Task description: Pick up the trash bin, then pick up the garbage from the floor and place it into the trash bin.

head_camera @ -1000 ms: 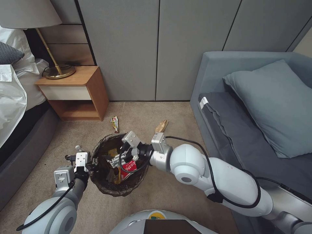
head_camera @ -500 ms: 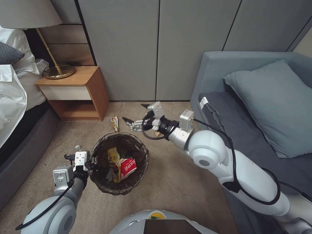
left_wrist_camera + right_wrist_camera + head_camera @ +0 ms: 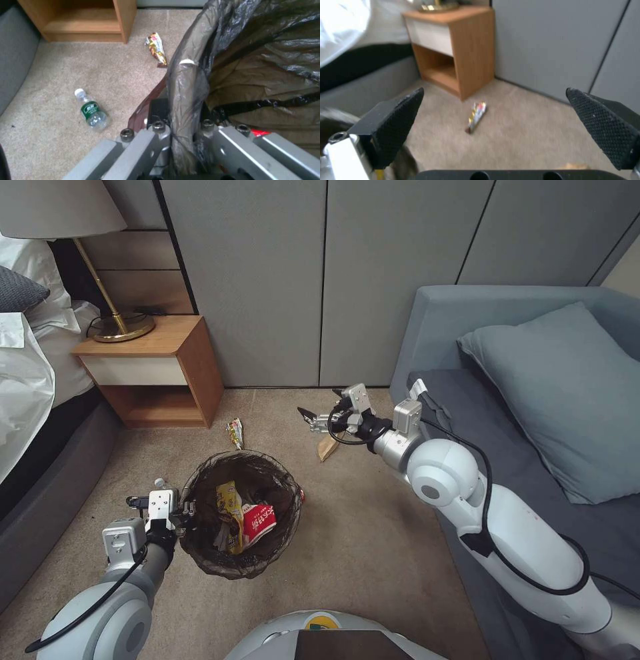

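Your right arm is stretched forward and to the left from the shoulder beside the sofa [image 3: 533, 400], with the right gripper [image 3: 323, 407] held above the floor [image 3: 373, 527] near the base of the grey wall panels; its two black textured fingers [image 3: 396, 125] stand wide apart with nothing between them. Directly below that gripper lies a brown paper scrap [image 3: 327, 448] on the carpet. Your left arm is bent low at the front left, and the left gripper [image 3: 175, 511] is clamped on the rim of the trash bin [image 3: 287, 493]; the left wrist view shows the bag-covered rim pinched between the metal fingers [image 3: 156, 140]. The trash bin stands upright just ahead of the robot base, lined with a dark see-through bag folded over its rim. Inside it you can see a red-and-white packet [image 3: 259, 523] and a yellow wrapper [image 3: 230, 507]. A shiny snack wrapper [image 3: 235, 433] lies on the floor between the bin and the wooden nightstand [image 3: 153, 367]. A small green-labelled bottle [image 3: 90, 111] lies on its side on the carpet just beside the left gripper.
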Available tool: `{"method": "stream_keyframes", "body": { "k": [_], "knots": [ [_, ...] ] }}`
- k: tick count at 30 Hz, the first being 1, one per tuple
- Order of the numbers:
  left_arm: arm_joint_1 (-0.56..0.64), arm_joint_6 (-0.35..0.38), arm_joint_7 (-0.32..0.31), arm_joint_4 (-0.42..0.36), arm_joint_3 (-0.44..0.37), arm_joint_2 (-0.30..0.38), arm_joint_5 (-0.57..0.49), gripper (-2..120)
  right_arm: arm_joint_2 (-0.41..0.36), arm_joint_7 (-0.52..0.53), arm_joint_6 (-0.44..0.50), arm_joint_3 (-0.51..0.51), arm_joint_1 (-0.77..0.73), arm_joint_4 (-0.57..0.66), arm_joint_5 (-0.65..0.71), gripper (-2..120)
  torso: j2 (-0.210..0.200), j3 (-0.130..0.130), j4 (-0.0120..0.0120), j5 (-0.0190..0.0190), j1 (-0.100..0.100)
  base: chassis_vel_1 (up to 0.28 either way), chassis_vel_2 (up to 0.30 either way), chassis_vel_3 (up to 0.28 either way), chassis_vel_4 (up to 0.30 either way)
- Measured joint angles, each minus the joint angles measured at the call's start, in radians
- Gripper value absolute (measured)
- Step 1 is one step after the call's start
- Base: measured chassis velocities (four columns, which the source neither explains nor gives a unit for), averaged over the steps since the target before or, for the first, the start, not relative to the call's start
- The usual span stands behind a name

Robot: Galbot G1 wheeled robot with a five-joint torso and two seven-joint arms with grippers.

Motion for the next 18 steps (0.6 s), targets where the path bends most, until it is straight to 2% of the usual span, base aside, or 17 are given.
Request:
{"method": "stream_keyframes", "body": {
  "k": [10,18],
  "knots": [
    [0.009,0.002,0.000,0.000,-0.046,0.000,-0.027,2,0.021,-0.096,-0.008,-0.036,-0.020,-0.195,-0.074,100,0.000,0.000,0.0000,0.0000,0.000,0.000,0.000,0.000,0.000],
    [0.012,0.003,0.001,0.000,-0.056,-0.006,-0.039,2,0.061,-0.130,-0.006,-0.091,-0.006,-0.337,-0.160,100,0.000,0.000,0.0000,0.0000,0.000,0.000,0.000,0.000,0.000]
  ]
}}
